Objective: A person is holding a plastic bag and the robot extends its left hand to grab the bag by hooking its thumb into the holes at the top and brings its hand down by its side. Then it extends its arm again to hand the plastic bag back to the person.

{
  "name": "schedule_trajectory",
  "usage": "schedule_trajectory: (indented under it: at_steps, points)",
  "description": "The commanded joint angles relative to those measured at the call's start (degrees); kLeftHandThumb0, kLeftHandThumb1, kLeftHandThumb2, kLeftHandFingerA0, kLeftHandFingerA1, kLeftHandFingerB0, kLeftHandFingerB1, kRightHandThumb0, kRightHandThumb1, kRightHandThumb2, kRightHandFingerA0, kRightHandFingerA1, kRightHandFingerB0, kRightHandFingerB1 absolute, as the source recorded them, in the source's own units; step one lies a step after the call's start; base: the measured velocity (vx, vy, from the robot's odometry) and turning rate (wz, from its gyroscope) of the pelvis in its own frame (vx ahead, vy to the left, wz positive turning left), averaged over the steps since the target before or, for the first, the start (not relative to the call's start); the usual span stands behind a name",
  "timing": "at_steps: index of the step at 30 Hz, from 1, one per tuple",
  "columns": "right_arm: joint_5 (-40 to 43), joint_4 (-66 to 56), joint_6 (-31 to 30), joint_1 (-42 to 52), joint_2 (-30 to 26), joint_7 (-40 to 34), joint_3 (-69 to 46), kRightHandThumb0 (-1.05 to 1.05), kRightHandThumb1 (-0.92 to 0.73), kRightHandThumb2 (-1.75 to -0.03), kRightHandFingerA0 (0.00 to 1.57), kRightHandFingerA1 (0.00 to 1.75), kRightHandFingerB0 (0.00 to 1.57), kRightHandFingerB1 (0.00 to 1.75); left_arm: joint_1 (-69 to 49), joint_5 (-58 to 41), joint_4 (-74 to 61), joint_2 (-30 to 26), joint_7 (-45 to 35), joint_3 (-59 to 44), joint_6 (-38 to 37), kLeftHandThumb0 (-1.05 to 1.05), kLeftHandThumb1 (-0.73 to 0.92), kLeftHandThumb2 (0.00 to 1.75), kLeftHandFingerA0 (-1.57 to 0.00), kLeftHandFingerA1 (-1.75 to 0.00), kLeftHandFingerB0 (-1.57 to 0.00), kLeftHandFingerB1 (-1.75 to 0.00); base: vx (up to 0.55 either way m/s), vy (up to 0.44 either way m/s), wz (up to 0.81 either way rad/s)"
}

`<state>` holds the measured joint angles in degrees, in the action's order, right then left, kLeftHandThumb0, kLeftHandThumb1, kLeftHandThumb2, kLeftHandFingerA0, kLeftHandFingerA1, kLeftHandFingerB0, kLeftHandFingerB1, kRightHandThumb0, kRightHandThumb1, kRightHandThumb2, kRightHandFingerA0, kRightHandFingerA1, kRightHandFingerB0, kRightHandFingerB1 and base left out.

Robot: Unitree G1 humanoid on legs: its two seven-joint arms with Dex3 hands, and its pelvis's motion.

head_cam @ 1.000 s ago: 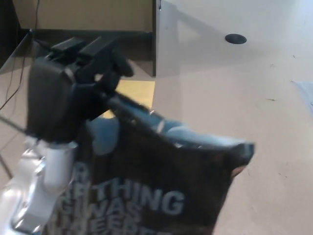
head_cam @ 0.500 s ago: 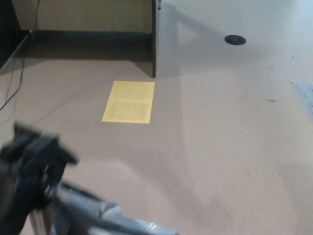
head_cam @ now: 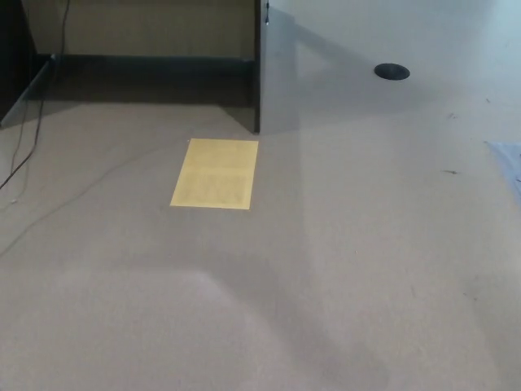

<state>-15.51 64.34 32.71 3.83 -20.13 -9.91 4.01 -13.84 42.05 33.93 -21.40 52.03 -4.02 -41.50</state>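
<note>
Neither of our hands shows in the head view, so we cannot tell how far open either one is, nor whether the left one has hold of anything. The bag is out of sight as well; we cannot say from here where it is. Since the task has the left hand lowered to our side with the bag hooked on the thumb, we judge that this is the likeliest reason both are missing from a camera that looks forward and down, but that is a guess and not something seen.

What we do see is bare floor [head_cam: 358,269], pale and crossed by broad shadows. A yellow sheet [head_cam: 215,173] lies flat on it, left of centre. Behind the sheet stands a dark panel [head_cam: 259,69], its shadow stretching toward us across the floor. A cable [head_cam: 31,134] trails along the far left, and a small dark disc [head_cam: 391,72] sits on the floor at upper right. No person is in view either.

If the bag does hang at our side, the next step would be raising the left arm to offer it back.
</note>
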Motion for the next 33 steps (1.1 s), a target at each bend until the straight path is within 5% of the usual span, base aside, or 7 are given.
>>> schedule_trajectory:
  at_steps: [1,11,21,22,23,25,33]
  points:
    - [0.44,0.91,1.09,-0.67,-0.54,-0.08,-0.34,-0.30,-0.69,-0.61,0.79,0.54,0.62,0.45,-0.33,1.49,3.93,-1.04,8.16,2.09,-4.54,-0.13,0.57,1.02,-1.24,-1.42,-0.85,-1.17,0.00,0.000,0.00]
    - [0.27,0.31,-0.04,-1.32,-0.63,0.12,-0.09,-0.31,-0.69,-0.61,0.80,0.54,0.65,0.45,-0.42,1.11,11.38,-1.23,9.99,7.36,-2.33,-0.15,0.69,0.70,-0.84,-1.66,-0.82,-1.03,0.00,0.000,0.00]
    - [-0.65,-0.06,-0.91,-1.67,-0.60,-1.03,0.56,-0.32,-0.69,-0.61,0.80,0.51,0.65,0.45,4.61,-1.88,25.08,-1.42,10.34,8.98,-1.31,-0.10,0.76,0.71,-0.91,-1.75,-0.74,-1.32,0.00,0.000,0.00]
    - [-0.87,-0.35,-1.39,-1.72,-0.75,-0.90,0.78,-0.32,-0.69,-0.61,0.80,0.52,0.64,0.44,5.09,-2.02,26.71,-1.38,10.90,9.12,-1.60,-0.15,0.60,0.96,-1.24,-1.41,-0.83,-1.16,0.00,0.000,0.00]
    - [-0.82,-0.42,-1.42,-1.76,-0.76,-0.87,0.78,-0.31,-0.69,-0.61,0.80,0.52,0.65,0.45,5.44,-2.34,27.48,-1.39,10.66,9.26,-1.67,-0.09,0.72,0.75,-0.90,-1.75,-0.74,-1.38,0.00,0.000,0.00]
    - [-0.55,-0.66,-1.09,-1.72,-0.84,-0.55,0.66,-0.31,-0.69,-0.61,0.80,0.53,0.64,0.45,6.04,-2.87,28.66,-1.31,10.18,9.45,-1.18,-0.14,0.59,0.96,-1.21,-1.39,-0.84,-1.14,0.00,0.000,0.00]
    - [-0.71,-0.74,-1.37,-1.83,-1.04,-1.09,0.66,-0.32,-0.69,-0.61,0.83,0.58,0.64,0.45,7.31,-3.51,30.23,-1.30,10.50,10.39,-1.92,-0.12,0.72,0.73,-0.89,-1.72,-0.73,-1.36,0.00,0.000,0.00]
